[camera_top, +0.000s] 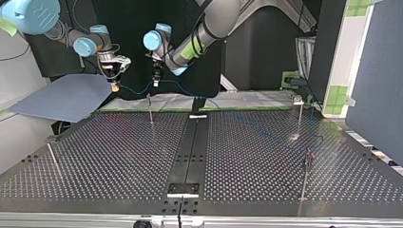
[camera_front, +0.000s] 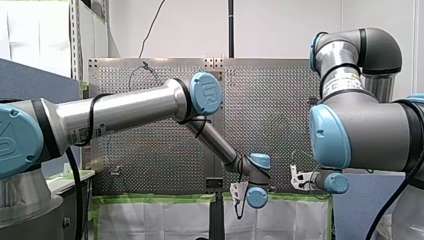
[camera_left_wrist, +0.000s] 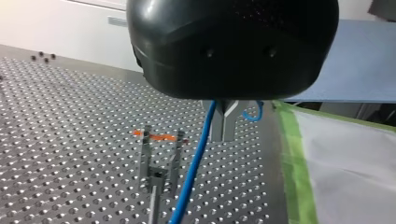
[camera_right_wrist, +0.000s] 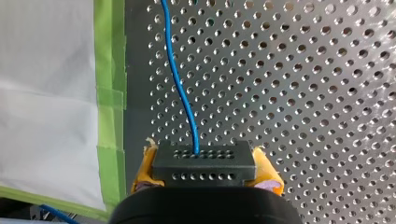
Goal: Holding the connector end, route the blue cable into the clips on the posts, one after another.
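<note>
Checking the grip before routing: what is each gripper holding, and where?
Right gripper clamps the connector by its sides; left gripper seems to pinch the blue cable farther along.

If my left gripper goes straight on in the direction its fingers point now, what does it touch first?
Most likely the perforated metal plate, close to its green tape edge. My left gripper points forward at bare plate; the grey clip post stands beside that line, though depth is unclear.

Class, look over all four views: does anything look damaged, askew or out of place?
The yellow pads of my right tool, clamped on the black connector, look ragged and worn at their edges. Nothing else stands out.
</note>
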Action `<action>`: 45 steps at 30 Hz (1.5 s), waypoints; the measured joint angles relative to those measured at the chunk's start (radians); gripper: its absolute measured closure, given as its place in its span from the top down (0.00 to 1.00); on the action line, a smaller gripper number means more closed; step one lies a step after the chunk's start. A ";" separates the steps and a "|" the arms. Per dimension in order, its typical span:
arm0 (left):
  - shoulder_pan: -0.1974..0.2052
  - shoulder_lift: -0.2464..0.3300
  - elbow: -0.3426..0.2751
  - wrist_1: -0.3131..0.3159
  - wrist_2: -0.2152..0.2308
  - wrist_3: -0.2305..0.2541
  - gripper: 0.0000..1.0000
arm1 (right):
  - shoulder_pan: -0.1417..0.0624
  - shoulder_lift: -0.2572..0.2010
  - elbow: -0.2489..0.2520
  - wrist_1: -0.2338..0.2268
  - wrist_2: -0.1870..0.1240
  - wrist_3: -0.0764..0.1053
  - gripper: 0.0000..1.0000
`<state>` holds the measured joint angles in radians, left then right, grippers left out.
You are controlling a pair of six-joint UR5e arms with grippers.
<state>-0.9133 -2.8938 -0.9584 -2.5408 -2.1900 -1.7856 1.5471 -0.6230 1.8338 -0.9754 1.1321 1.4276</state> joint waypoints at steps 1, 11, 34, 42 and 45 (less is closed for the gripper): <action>-0.001 0.001 0.006 -0.004 -0.002 -0.001 0.00 | -0.004 0.000 0.000 -0.001 -0.013 0.000 0.00; 0.013 0.001 0.045 -0.031 -0.012 -0.019 0.00 | -0.034 -0.002 0.000 -0.001 -0.125 0.003 0.00; 0.058 0.004 0.046 -0.048 0.044 -0.021 0.00 | -0.036 -0.061 -0.053 0.001 -0.198 0.108 0.00; 0.077 0.005 0.047 -0.049 0.061 -0.021 0.00 | -0.023 -0.061 -0.059 -0.014 -0.198 0.139 0.00; 0.083 0.005 0.047 -0.050 0.068 -0.021 0.00 | -0.020 -0.061 -0.068 -0.013 -0.197 0.142 0.00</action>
<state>-0.8298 -2.8891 -0.9119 -2.5906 -2.1225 -1.8070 1.5273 -0.6842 1.7662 -0.9881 0.9346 1.5695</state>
